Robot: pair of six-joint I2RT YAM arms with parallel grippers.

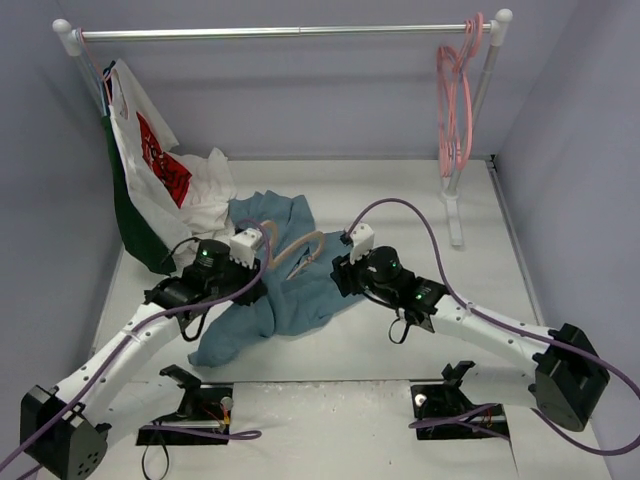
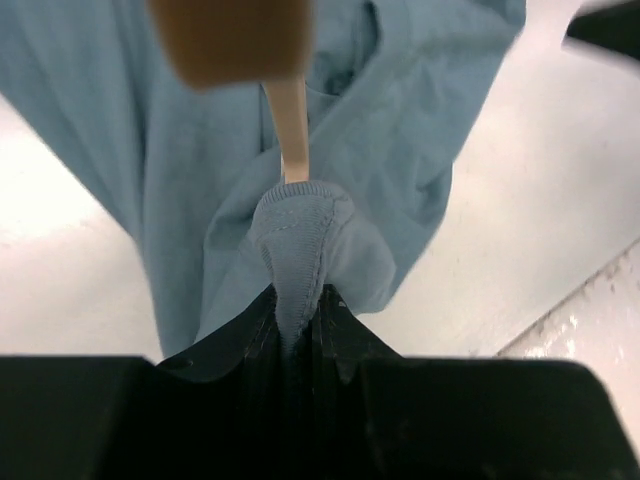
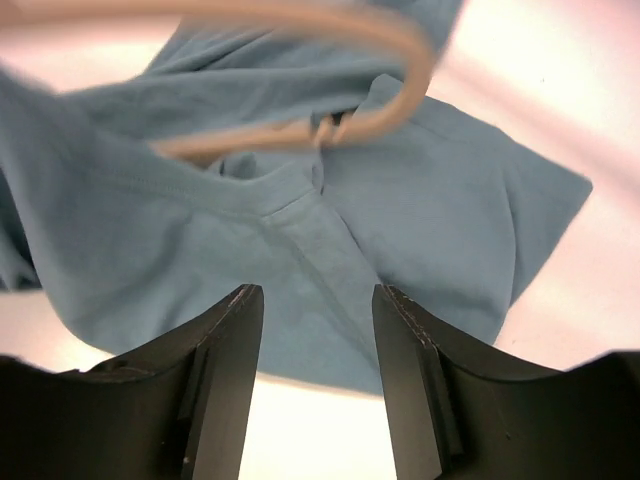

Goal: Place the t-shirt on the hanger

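Note:
The teal-blue t-shirt (image 1: 285, 285) lies crumpled on the white table between my two arms. The beige hanger (image 1: 304, 247) lies on its upper part, partly inside the cloth. My left gripper (image 1: 266, 263) is shut on a ribbed fold of the t-shirt's collar (image 2: 296, 235), with a thin arm of the hanger (image 2: 288, 130) running out of the cloth just beyond it. My right gripper (image 1: 336, 272) is open and empty, its jaws standing apart just above the t-shirt (image 3: 300, 250). The hanger's curved end (image 3: 405, 85) lies beyond the jaws.
A clothes rail (image 1: 280, 33) spans the back. Pink hangers (image 1: 455, 110) hang at its right end by the slanted post (image 1: 478, 110). A white garment with red print (image 1: 150, 130) and a dark green garment (image 1: 125, 215) hang at the left. Grey walls close both sides.

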